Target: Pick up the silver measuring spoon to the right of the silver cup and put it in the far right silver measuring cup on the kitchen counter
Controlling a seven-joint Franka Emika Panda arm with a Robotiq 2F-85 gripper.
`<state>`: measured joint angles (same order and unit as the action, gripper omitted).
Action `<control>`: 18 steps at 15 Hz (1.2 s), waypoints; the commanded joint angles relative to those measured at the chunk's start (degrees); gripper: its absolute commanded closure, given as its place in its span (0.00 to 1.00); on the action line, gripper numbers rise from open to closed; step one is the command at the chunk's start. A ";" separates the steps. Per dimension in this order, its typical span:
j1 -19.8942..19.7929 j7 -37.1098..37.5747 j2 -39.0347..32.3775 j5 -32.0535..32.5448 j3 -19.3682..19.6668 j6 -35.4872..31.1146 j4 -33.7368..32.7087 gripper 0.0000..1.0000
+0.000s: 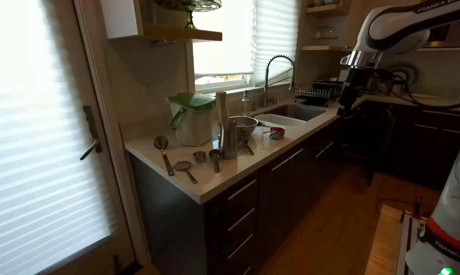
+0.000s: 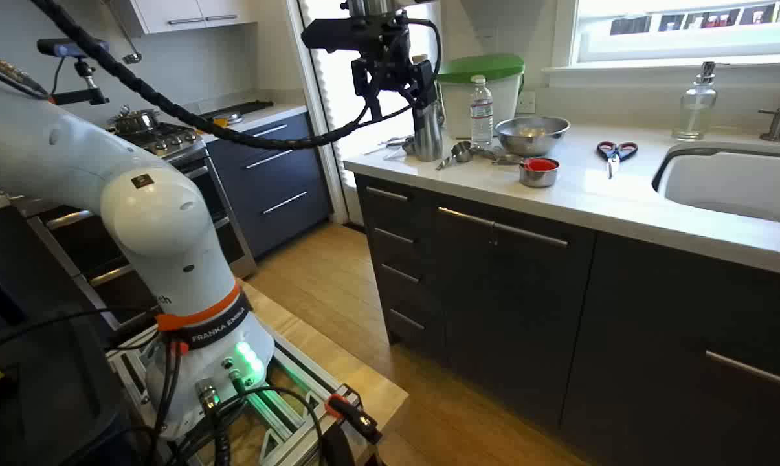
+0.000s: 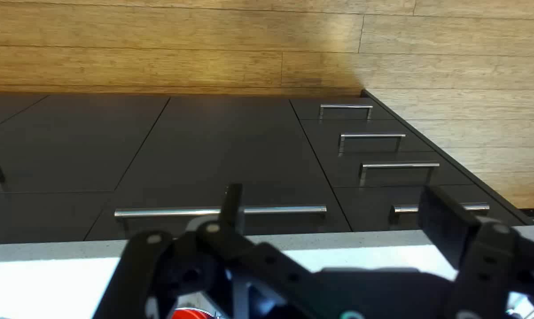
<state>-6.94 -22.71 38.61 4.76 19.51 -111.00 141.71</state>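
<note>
A silver measuring spoon (image 1: pixel 243 142) lies right of a tall steel cylinder (image 1: pixel 228 140) on the kitchen counter (image 1: pixel 214 186); the spoon also shows in an exterior view (image 2: pixel 461 153). The far right silver measuring cup (image 1: pixel 278 135) is low and round, with red inside and its handle pointing left; it shows too in an exterior view (image 2: pixel 538 176). Its red part peeks in at the bottom of the wrist view (image 3: pixel 189 314). My gripper (image 2: pixel 396 103) is open and empty, held above the counter's height. In the wrist view its fingers (image 3: pixel 333 204) are wide apart, with cabinet fronts beyond.
A metal bowl (image 2: pixel 532 136), water bottle (image 2: pixel 481 113), green-lidded bin (image 1: pixel 193 124) and red-handled scissors (image 2: pixel 616 154) stand or lie nearby. More small silver cups and strainers (image 1: pixel 182 165) lie toward the counter's end. A sink (image 1: pixel 281 119) is farther along.
</note>
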 commanded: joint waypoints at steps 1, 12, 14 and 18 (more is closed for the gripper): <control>-0.59 -0.32 -0.16 -0.39 -0.50 0.12 -0.12 0.00; -0.59 -0.32 -0.16 -0.39 -0.50 0.12 -0.12 0.00; -0.51 0.75 -1.14 0.04 -1.36 -1.33 -0.52 0.00; 1.73 3.96 -5.37 -2.79 -4.34 -2.66 -3.90 0.00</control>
<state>-6.56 -21.31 37.32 3.91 17.27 -112.76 140.68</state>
